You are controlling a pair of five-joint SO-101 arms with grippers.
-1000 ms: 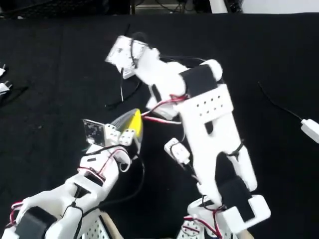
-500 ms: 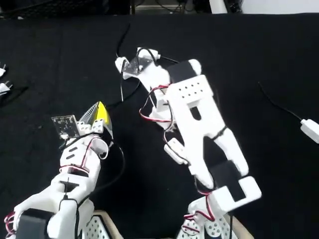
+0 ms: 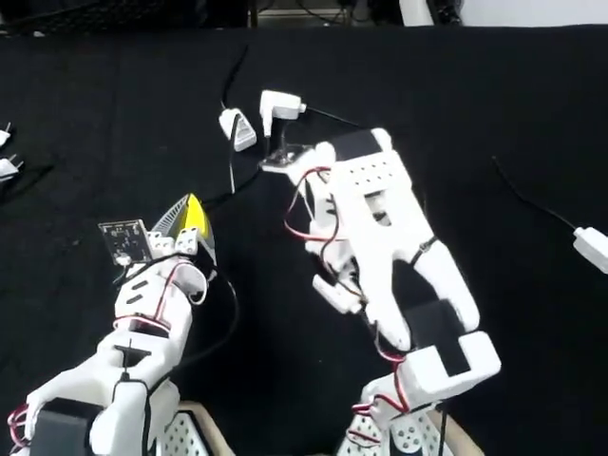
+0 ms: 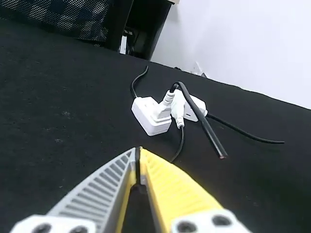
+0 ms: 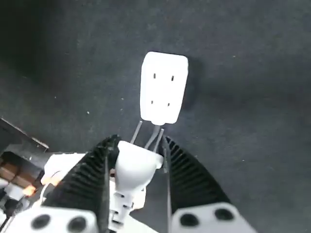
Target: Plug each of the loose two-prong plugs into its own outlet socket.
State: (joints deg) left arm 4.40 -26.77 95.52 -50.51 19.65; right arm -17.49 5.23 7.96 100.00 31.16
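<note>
Right fingers [image 5: 87, 174] clamping the plug [image 5: 136, 167] should square its prongs [image 5: 137, 131] with the outlet [image 5: 164, 87] before pushing; left fingers [image 4: 170, 189] sit closed.

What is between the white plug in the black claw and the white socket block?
The metal prongs of the white two-prong plug, over bare black cloth, seen in the right wrist view.

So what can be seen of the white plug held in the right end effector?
The white plastic two-prong plug has a smooth, rounded body, clamped between the black ribbed fingers of the right end effector. Two thin bare metal prongs stick out ahead, pointing at the white rounded outlet block lying on the black cloth. Their tips end by the block's near edge, in none of its slots.
</note>
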